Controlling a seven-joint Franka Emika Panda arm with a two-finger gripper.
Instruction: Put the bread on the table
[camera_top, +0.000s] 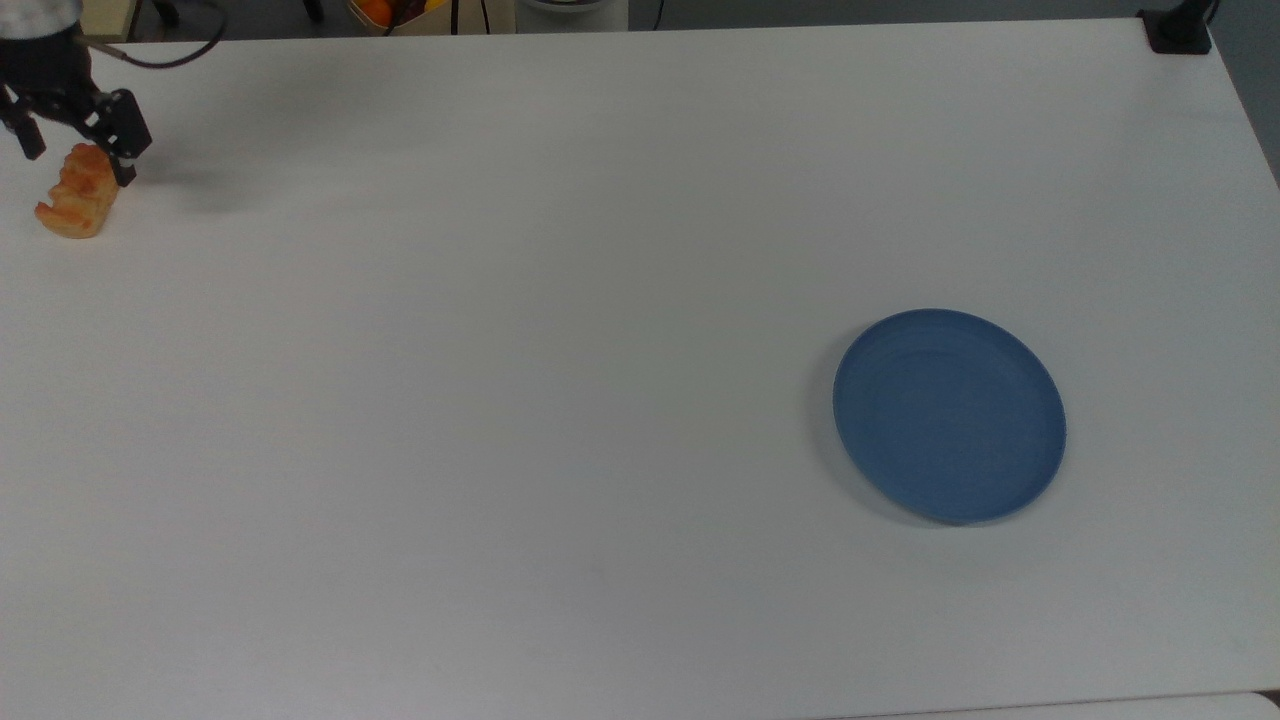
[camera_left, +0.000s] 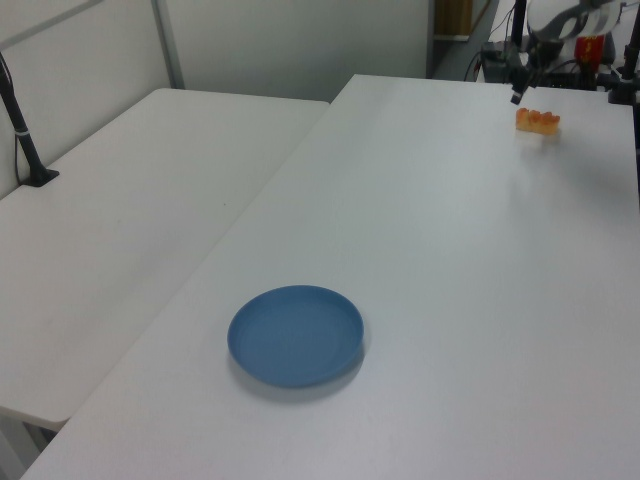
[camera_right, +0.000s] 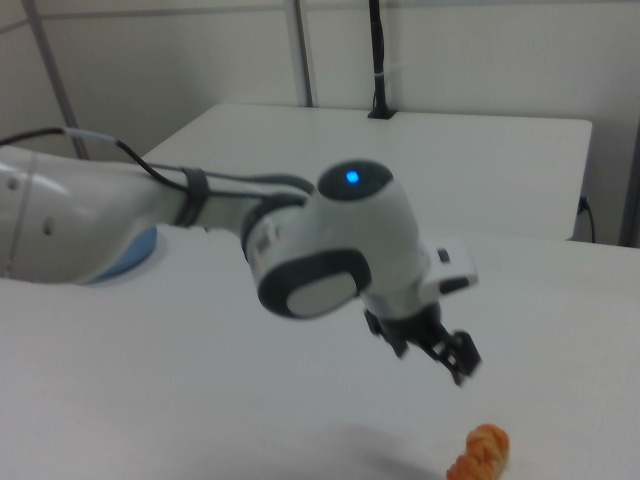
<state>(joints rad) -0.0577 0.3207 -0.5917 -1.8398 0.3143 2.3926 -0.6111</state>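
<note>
The bread (camera_top: 78, 195), a small golden-orange ridged roll, lies on the white table (camera_top: 500, 300) near the top view's far left edge. It lies free on the tabletop, apart from the blue plate. My gripper (camera_top: 76, 152) hovers just above its far end, open, with nothing between the fingers. In the left view the bread (camera_left: 538, 121) rests at the table's (camera_left: 450, 230) far right, and the gripper (camera_left: 520, 88) hangs above it to the left. The right view shows the gripper (camera_right: 438, 356) raised clear of the bread (camera_right: 480, 452), fingers spread.
An empty round blue plate (camera_top: 948, 415) sits far off on the top view's right; it lies low at the centre of the left view (camera_left: 296, 335). A second white table (camera_left: 120, 220) adjoins on the left view's left. A black clamp (camera_top: 1178, 30) marks the far right corner.
</note>
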